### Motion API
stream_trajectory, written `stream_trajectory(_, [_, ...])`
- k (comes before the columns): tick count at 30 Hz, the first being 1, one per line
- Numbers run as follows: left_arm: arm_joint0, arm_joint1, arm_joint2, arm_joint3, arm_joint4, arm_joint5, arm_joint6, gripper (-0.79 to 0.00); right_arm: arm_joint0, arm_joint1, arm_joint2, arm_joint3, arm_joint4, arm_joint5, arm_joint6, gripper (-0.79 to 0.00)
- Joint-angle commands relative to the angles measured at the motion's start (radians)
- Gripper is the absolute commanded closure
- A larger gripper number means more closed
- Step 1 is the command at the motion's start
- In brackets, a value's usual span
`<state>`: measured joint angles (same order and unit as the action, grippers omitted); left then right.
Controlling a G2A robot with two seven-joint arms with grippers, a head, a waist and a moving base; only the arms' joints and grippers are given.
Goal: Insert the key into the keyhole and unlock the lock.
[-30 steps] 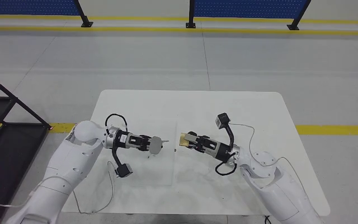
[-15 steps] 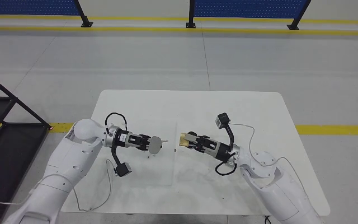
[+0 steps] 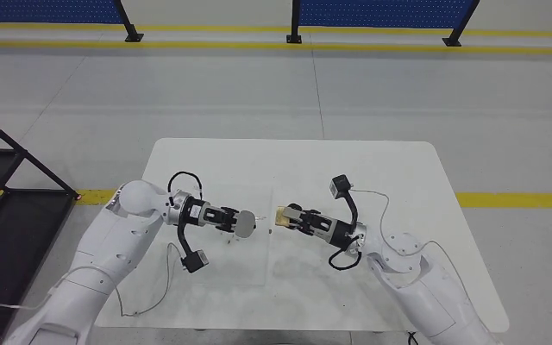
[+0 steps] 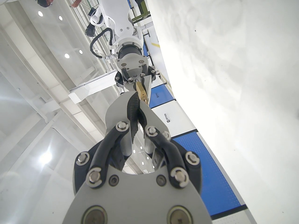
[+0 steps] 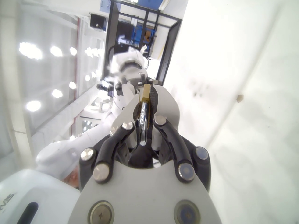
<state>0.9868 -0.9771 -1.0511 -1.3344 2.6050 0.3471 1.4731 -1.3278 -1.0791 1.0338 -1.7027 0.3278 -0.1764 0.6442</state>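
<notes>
Brass padlock [image 5: 146, 92] is gripped by the right hand [image 5: 149, 99]; left hand [image 4: 138, 104] is clamped shut, key hidden within. Key should be aligned squarely with keyhole before insertion.

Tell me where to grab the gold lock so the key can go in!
By its flat sides near the shiny loop, coming from the loop end, as the fingers of the right gripper do. The lock pokes its brass bottom out toward the left gripper, probably leaving the keyhole uncovered.

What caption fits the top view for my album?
Left claw faces right claw, which grips a brass lock, over the white table.
</notes>
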Motion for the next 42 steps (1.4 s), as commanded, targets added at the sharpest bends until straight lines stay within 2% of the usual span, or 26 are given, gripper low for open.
stream_trajectory(1, [-0.003, -0.001, 0.007, -0.001, -0.013, 0.001, -0.002, 0.0, 0.008, -0.004, -0.01, 0.02, 0.018, -0.025, 0.012, 0.0])
stream_trajectory(8, [-0.011, 0.001, 0.031, -0.009, -0.031, -0.003, 0.002, 0.0, 0.033, -0.021, -0.042, 0.081, 0.077, -0.089, 0.039, 0.0])
stream_trajectory(17, [-0.015, 0.004, 0.054, -0.004, -0.051, 0.01, -0.011, 0.0, 0.037, -0.03, -0.046, 0.114, 0.077, -0.144, 0.034, 0.0])
stream_trajectory(42, [-0.024, 0.017, 0.083, 0.007, -0.066, 0.039, -0.039, 0.0, 0.016, -0.034, -0.019, 0.102, 0.053, -0.179, 0.037, 0.0])
